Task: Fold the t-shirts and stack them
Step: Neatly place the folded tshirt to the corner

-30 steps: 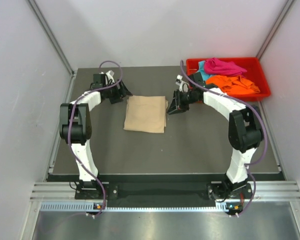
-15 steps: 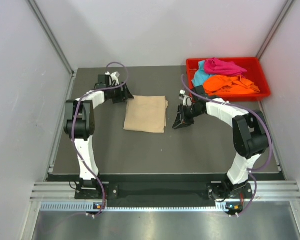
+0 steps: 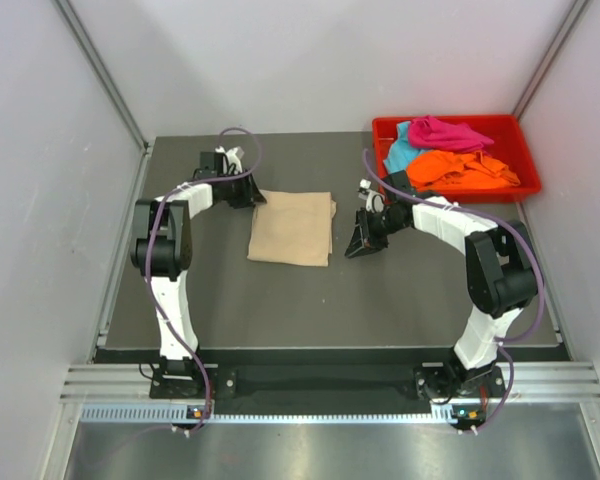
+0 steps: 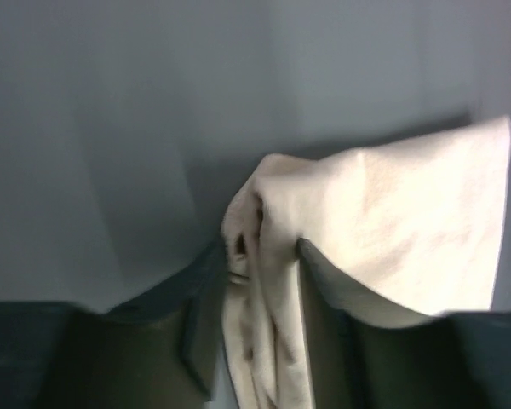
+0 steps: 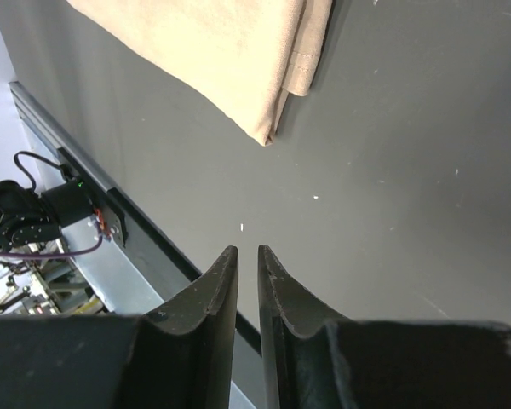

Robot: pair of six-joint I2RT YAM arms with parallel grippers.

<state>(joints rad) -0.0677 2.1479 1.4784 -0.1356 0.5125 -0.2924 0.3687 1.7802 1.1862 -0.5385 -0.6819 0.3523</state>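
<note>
Table (image 3: 380, 300) carried a red tray (image 3: 500, 122) at its far right corner. Tray held the orange shirt (image 3: 465, 170), pink shirt (image 3: 445, 132) and teal shirt (image 3: 400, 155), heaped loosely. Beige shirt (image 3: 292, 228) lay folded mid-table, outside the tray. Left claw (image 4: 264, 256) was still closing on its far left corner. Right claw (image 5: 248, 264) was pinched closed on nothing, just right of it.
</note>
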